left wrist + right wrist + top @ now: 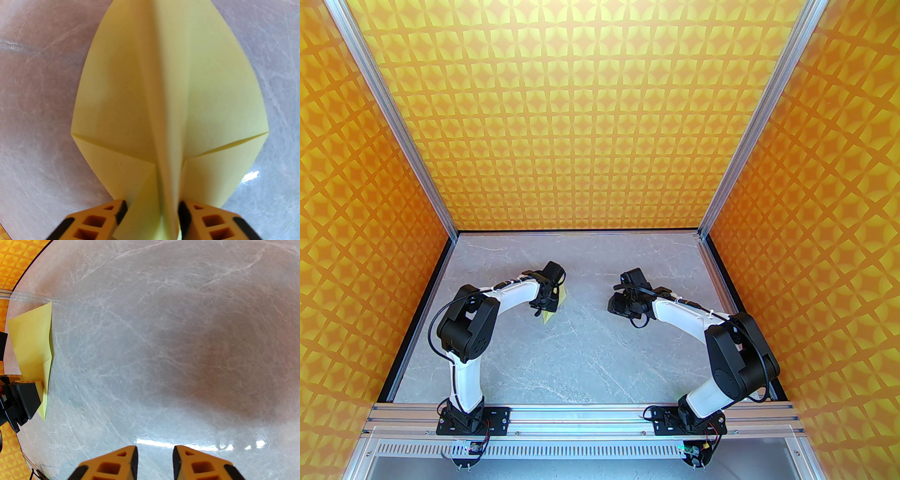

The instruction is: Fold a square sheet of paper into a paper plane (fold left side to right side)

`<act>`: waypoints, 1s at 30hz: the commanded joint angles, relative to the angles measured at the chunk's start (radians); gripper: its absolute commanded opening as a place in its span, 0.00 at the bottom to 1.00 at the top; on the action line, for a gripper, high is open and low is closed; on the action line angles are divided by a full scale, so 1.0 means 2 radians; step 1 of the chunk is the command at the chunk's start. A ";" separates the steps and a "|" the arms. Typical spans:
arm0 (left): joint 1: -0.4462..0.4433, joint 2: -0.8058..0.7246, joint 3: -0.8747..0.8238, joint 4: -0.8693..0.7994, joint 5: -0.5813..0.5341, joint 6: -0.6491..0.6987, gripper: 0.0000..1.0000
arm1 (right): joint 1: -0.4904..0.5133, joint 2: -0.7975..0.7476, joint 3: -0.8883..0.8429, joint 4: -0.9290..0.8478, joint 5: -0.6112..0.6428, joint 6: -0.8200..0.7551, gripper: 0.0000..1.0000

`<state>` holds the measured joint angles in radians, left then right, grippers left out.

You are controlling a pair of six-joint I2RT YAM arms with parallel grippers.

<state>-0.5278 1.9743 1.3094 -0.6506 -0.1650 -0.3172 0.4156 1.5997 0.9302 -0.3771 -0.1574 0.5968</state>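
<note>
Your left gripper [151,209] stands parted astride the centre fold of the paper plane [168,93], left of centre on the desk [590,356]; your right gripper [155,456] hangs parted, empty. Expect light, floppy paper, so pinch that stiffer fold gently.

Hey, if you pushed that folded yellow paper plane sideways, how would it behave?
The paper plane looks thin and light, so it would probably slide easily on the smooth table. Its raised centre fold may buckle or tip over rather than resist.

Paper plane [547,318] mostly hidden under left claw [544,302] from above; tail cut off by left wrist view's top edge.
</note>
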 commanded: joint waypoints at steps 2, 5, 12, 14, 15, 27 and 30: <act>-0.003 0.018 -0.021 -0.018 0.038 -0.001 0.51 | 0.000 0.003 0.011 0.000 0.009 -0.007 0.32; -0.003 0.014 -0.013 -0.020 0.038 -0.001 0.54 | -0.001 -0.002 0.011 -0.004 0.015 -0.008 0.35; -0.003 0.009 0.003 -0.029 0.038 -0.006 0.44 | -0.001 -0.010 0.008 -0.008 0.020 -0.010 0.35; -0.003 0.008 0.013 -0.039 0.038 -0.006 0.53 | -0.001 -0.011 0.006 -0.008 0.020 -0.010 0.35; -0.003 0.005 0.017 -0.042 0.038 -0.006 0.53 | -0.001 -0.011 0.006 -0.008 0.020 -0.010 0.36; 0.029 -0.152 0.036 -0.067 0.034 -0.036 0.99 | -0.001 -0.095 0.014 -0.039 0.153 -0.067 0.87; 0.069 -0.228 -0.010 -0.036 0.022 -0.058 0.99 | -0.001 -0.137 -0.010 -0.013 0.235 -0.110 0.97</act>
<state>-0.4545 1.6306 1.3434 -0.7414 -0.0982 -0.3790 0.4164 1.3960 0.9310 -0.4282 0.1112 0.4709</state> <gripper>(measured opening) 0.988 0.962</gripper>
